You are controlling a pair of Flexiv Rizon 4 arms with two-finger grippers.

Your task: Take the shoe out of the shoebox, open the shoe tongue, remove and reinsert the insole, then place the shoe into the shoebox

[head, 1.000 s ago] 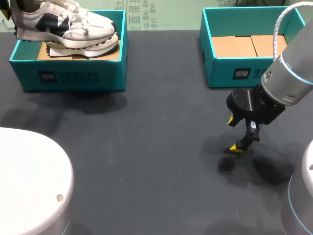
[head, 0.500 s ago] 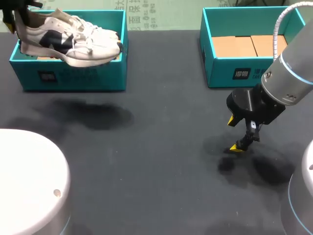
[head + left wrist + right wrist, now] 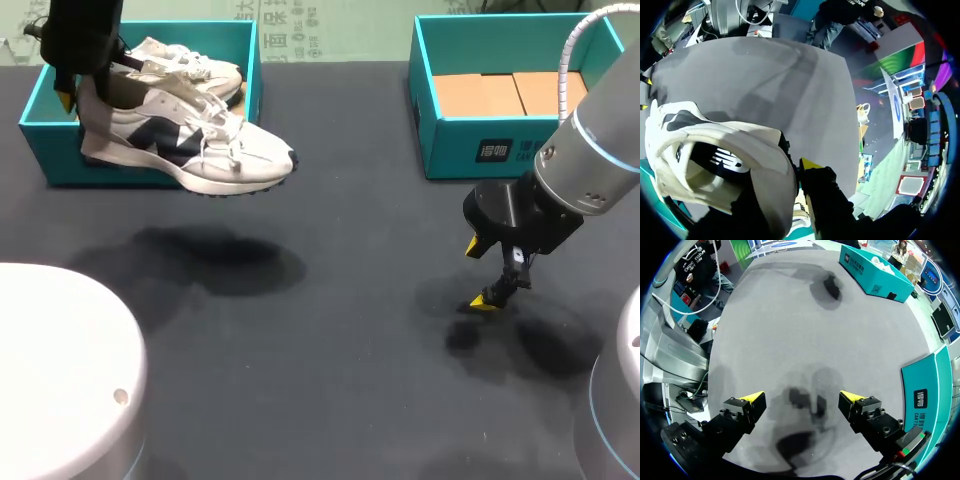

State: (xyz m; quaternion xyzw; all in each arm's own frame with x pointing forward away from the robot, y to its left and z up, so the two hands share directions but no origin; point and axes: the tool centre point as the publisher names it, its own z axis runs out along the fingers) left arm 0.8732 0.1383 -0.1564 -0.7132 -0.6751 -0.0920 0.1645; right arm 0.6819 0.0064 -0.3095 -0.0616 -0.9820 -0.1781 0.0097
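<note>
Left gripper [image 3: 80, 100] pinches the heel of a white-and-navy mesh trainer [image 3: 200, 150], holding it in the air over the near wall of the left teal cardboard shoebox [image 3: 50, 150] (a second white trainer [image 3: 195, 68] lies inside). Right gripper [image 3: 482, 273], fingers spread wide and empty, hovers over the dark grey table [image 3: 330, 330] near the right teal shoebox [image 3: 450, 140]; open tabletop lies between the two arms. Two shoes, two boxes.

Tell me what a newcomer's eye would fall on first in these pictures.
The white sneaker with navy panels hangs in mid-air in front of the left teal cardboard shoebox, gripped at its heel by the left gripper, with its shadow on the dark table below. At the right, the right gripper hovers open above the table, in front of a second teal cardboard shoebox.
</note>
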